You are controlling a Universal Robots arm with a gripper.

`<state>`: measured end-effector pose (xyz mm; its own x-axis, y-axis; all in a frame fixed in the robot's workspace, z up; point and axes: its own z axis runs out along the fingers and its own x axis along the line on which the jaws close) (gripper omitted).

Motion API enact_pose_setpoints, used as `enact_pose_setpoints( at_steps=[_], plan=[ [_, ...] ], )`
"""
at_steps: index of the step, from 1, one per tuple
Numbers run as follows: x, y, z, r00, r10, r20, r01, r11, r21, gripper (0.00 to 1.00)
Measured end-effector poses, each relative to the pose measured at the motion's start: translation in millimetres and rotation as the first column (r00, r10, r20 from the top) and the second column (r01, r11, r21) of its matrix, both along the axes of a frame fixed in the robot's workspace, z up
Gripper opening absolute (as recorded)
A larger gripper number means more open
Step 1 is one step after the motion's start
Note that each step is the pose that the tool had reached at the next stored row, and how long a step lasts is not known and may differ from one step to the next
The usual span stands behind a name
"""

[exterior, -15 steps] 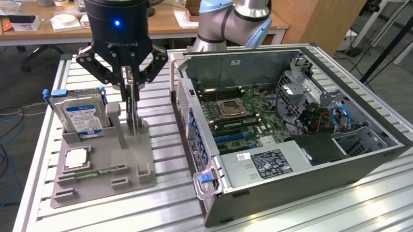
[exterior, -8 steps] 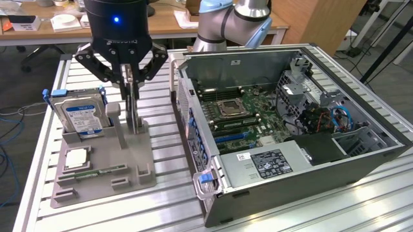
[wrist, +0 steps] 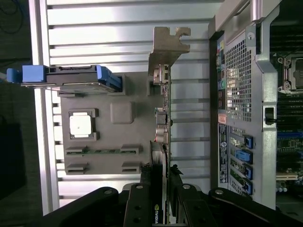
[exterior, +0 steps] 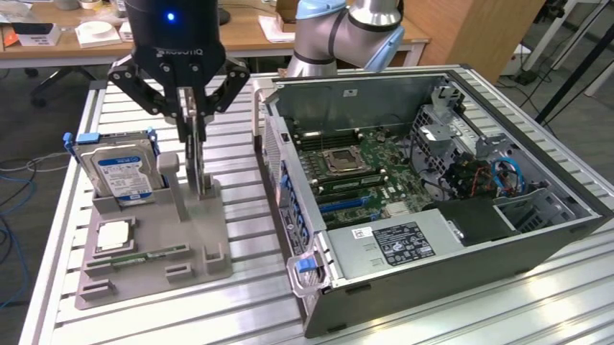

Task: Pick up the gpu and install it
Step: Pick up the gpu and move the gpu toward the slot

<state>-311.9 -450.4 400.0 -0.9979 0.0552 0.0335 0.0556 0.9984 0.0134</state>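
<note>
Over slatted aluminium surface [exterior: 192, 320], grasping thin dark gpu card [exterior: 201, 169] with black end effector [exterior: 195, 129] at grey holder [exterior: 192, 251]; not installed yet.

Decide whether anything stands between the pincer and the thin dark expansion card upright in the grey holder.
Nothing visible does. The pincer sits closed on the thin dark expansion card, which stands upright in the grey plastic holder. The silver hard drive stands apart, toward the exterior view's left.
</note>
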Motion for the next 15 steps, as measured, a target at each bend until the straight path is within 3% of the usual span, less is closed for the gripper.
enact_pose_setpoints(
  at_steps=[15],
  plan=[
    [-0.3,2.2,15.7,1.0,0.0,0.0001,0.0,1.0,-0.0016,0.26]
  ],
)
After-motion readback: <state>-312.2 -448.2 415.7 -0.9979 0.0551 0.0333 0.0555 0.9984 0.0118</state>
